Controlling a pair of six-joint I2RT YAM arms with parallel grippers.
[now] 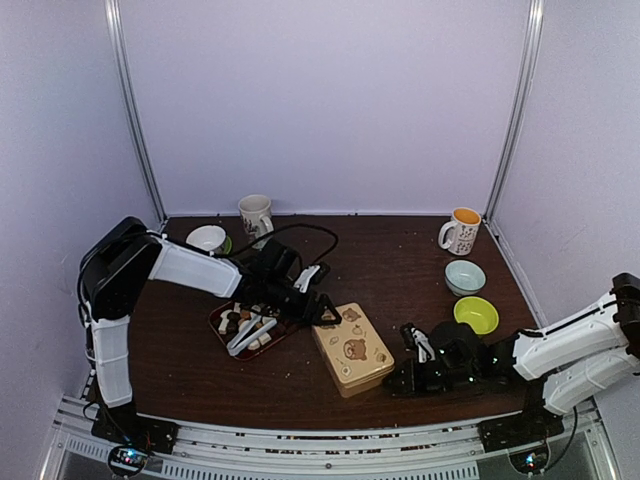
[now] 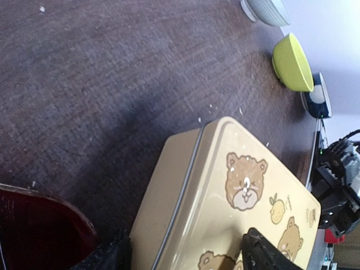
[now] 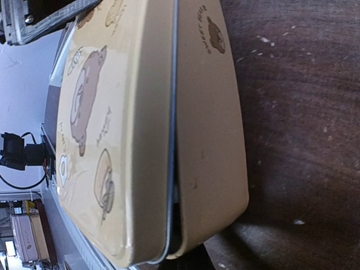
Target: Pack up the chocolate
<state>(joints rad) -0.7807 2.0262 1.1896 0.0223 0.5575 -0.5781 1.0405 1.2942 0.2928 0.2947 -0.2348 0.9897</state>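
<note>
The chocolate (image 1: 238, 322), small white and brown pieces, lies on a dark red tray (image 1: 218, 318) left of centre, with silver tongs (image 1: 256, 334) across it. Beside the tray stands a cream tin with bear pictures (image 1: 352, 350), lid on. My left gripper (image 1: 325, 311) is open at the tin's far left corner. In the left wrist view one finger (image 2: 112, 254) is beside the tin's wall (image 2: 169, 197) and the other over the lid. My right gripper (image 1: 400, 377) is shut at the tin's near right corner. There the lid (image 3: 112, 140) gapes slightly from the base.
A white mug (image 1: 256, 213) and a white bowl (image 1: 207, 238) stand at the back left. At the right are a mug with an orange inside (image 1: 461, 231), a pale blue bowl (image 1: 465, 276) and a green bowl (image 1: 476, 314). The red tray's edge (image 2: 34, 225) is close to my left fingers.
</note>
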